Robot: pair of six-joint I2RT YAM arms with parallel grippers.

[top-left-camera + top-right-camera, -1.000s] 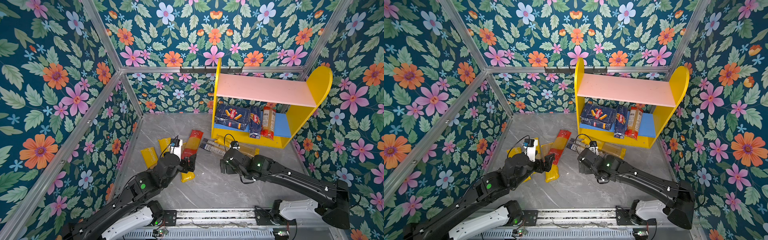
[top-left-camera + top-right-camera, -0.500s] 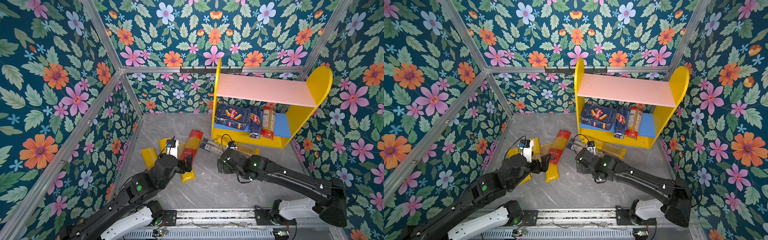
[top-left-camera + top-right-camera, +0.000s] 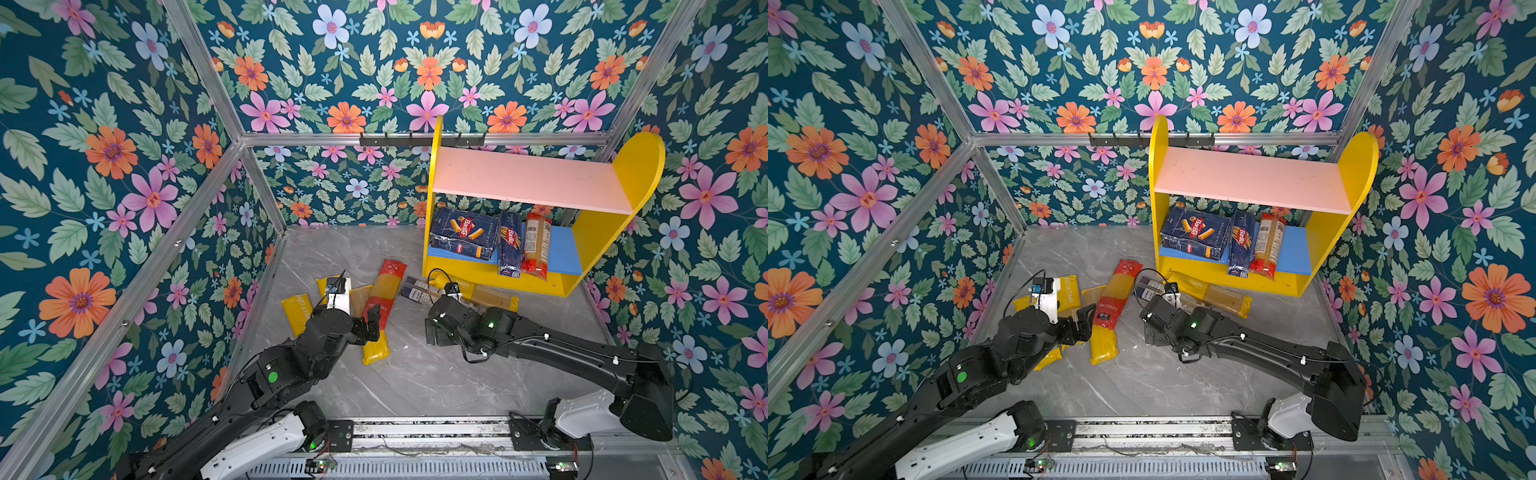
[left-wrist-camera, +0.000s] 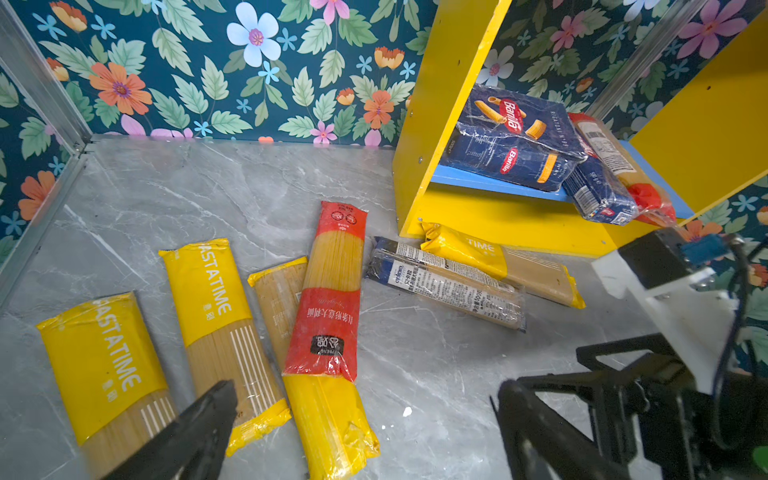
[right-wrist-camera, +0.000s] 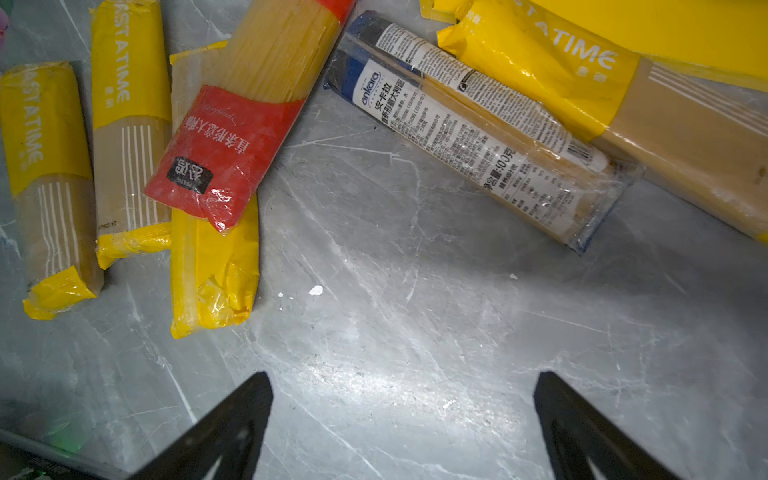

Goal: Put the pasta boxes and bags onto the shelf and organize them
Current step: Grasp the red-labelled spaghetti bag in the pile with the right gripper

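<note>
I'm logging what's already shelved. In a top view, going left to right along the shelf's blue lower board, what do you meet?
First the wide dark blue Barilla carton with a rigatoni picture → the narrow dark blue Barilla carton → the clear red-ended spaghetti packet → bare blue lower board.

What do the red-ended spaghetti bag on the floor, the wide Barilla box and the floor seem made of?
Red-ended bag: thin glossy plastic film; wrinkles, glare, strands showing through.
Wide Barilla box: probably cardboard under clear wrap; crinkled shiny highlights.
Floor: marble-look sheet or stone, semi-gloss; veins, scratches, reflected light.
</note>
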